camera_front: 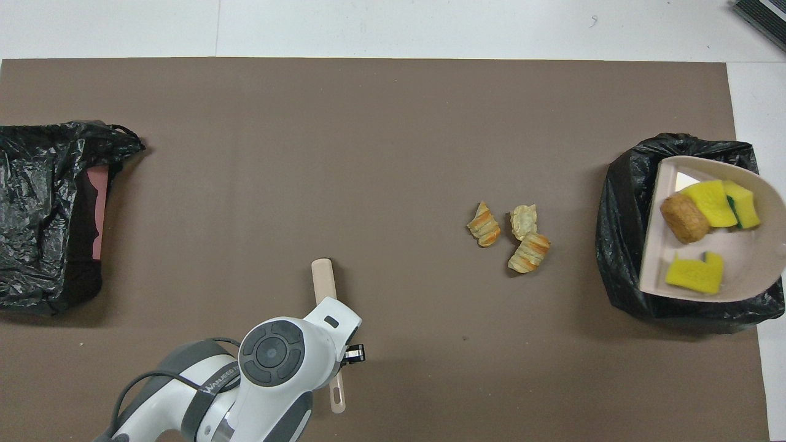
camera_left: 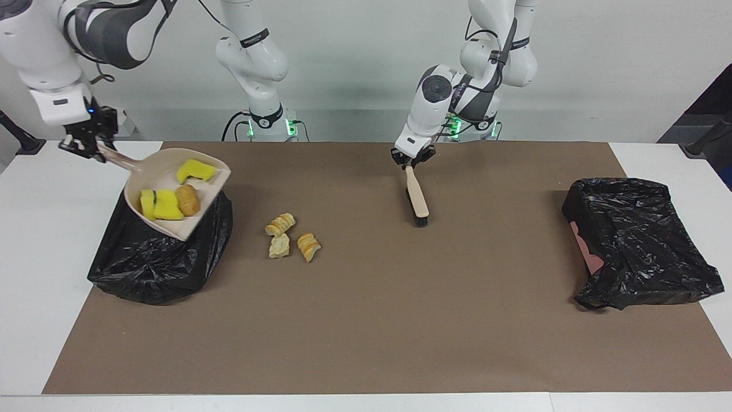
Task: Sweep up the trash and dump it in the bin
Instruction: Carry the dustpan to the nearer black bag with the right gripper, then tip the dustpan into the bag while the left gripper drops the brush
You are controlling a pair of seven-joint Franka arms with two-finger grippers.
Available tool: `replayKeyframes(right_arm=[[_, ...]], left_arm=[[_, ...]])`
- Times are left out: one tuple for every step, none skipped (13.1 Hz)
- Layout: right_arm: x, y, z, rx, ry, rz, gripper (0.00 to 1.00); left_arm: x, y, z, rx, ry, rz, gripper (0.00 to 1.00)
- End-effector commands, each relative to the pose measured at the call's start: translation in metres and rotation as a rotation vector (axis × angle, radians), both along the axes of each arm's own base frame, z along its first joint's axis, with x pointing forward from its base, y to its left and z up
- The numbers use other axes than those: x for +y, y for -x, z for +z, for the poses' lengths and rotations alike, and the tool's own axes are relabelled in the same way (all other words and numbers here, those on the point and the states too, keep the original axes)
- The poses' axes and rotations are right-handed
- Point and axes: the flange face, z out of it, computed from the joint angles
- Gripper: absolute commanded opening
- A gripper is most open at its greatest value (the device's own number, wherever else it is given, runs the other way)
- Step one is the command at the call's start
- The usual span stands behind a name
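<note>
1. This is a robotics lab, not a home or a kitchen.
2. Two white Franka arms (camera_left: 251,57) stand mounted at one edge of a white bench (camera_left: 34,240), with cables running along them and green lights glowing at their bases.
3. A brown mat (camera_left: 366,320) covers the bench as a marked work area.
4. The wall (camera_left: 600,68) is bare and plain, with no household furnishings.

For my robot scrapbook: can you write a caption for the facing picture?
Right hand holds the dustpan of sponges and a bread roll over the black bin; three pastry pieces lie unswept.
</note>
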Motion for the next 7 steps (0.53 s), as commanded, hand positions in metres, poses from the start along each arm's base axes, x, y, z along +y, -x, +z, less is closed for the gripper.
replayKeyframes(right_arm=[[-0.018,-0.003,-0.002,0.049,0.158,0.179,0.00],[-0.016,-0.008,0.000,0.092,0.252,0.253,0.00],[-0.007,-0.013,-0.001,0.110,0.297,0.330,0.00],[0.000,-0.018,-0.003,0.102,0.321,0.383,0.00],[0.002,-0.020,-0.003,0.101,0.340,0.402,0.00],[0.008,-0.025,-0.008,0.114,0.361,0.422,0.00],[0.009,-0.030,-0.014,0.121,0.373,0.432,0.00]], left_arm=[[0.016,-0.040,0.014,-0.036,0.023,0.029,1.00],[0.026,-0.056,0.021,-0.055,0.040,0.019,1.00],[0.036,-0.072,0.029,-0.075,0.057,0.015,1.00],[0.050,-0.092,0.038,-0.097,0.070,0.027,1.00],[0.061,-0.105,0.045,-0.116,0.081,0.028,1.00],[0.073,-0.122,0.057,-0.143,0.095,0.039,1.00],[0.085,-0.137,0.066,-0.151,0.100,0.056,1.00]])
